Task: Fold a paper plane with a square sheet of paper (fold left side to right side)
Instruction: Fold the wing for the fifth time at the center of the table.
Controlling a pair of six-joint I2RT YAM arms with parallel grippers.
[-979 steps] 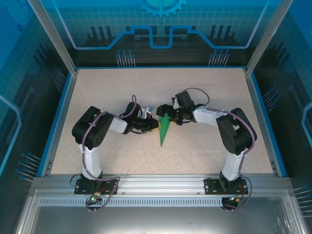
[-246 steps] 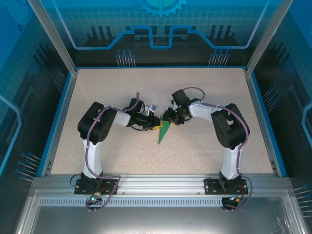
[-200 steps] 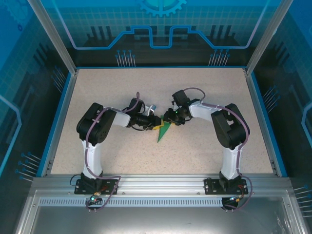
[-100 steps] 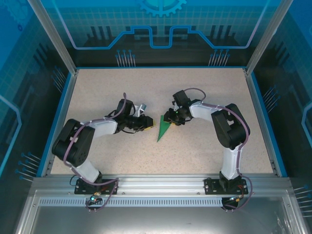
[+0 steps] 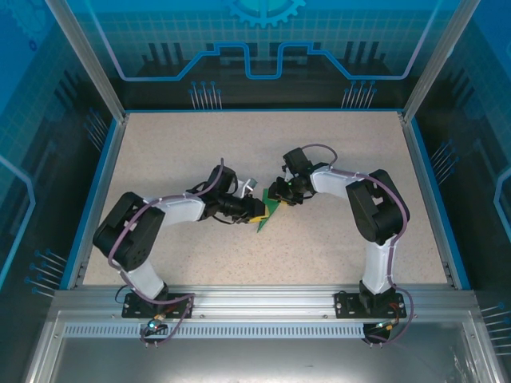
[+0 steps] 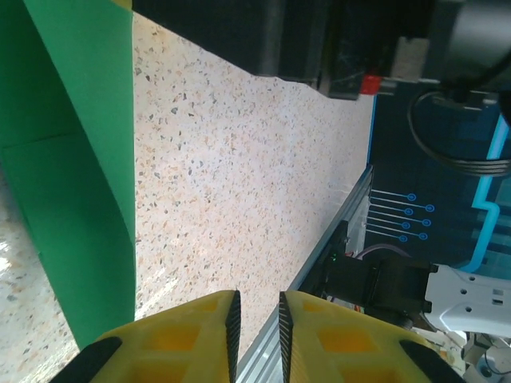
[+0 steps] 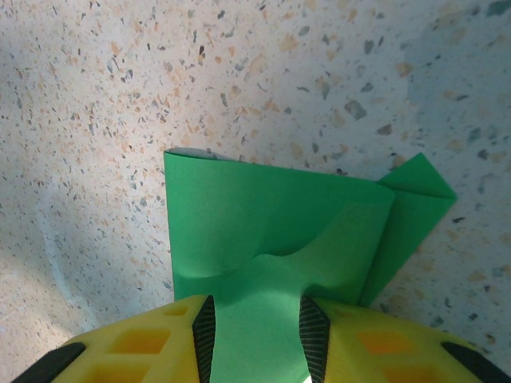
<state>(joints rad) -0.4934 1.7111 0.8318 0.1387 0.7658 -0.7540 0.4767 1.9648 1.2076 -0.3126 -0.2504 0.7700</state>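
Near the middle of the speckled table lies the square sheet of paper, by now a small, narrow green shape whose tip points toward the near edge. From the right wrist the square sheet of paper shows folded layers. A flat under-layer has a straight left edge, an upper layer bows in a soft curve, and a pointed flap sticks out at the right. From the left wrist the square sheet of paper is a tall green band along the left side, with a crease running across it.

The right gripper stands over the far end of the green shape. In its own camera the right gripper has its yellow fingers set apart. The green paper spreads across the gap between them and runs on past both, so they straddle it rather than pinch it. I cannot tell whether the tips press on it.

The left gripper reaches in from the left and meets the paper's left side. Seen from its wrist, the left gripper has its fingers drawn almost together, a thin slit between them with the table and the aluminium rail showing through. The paper sits just beside its left finger.

Both arms bend inward from their bases on the aluminium rail at the near edge.
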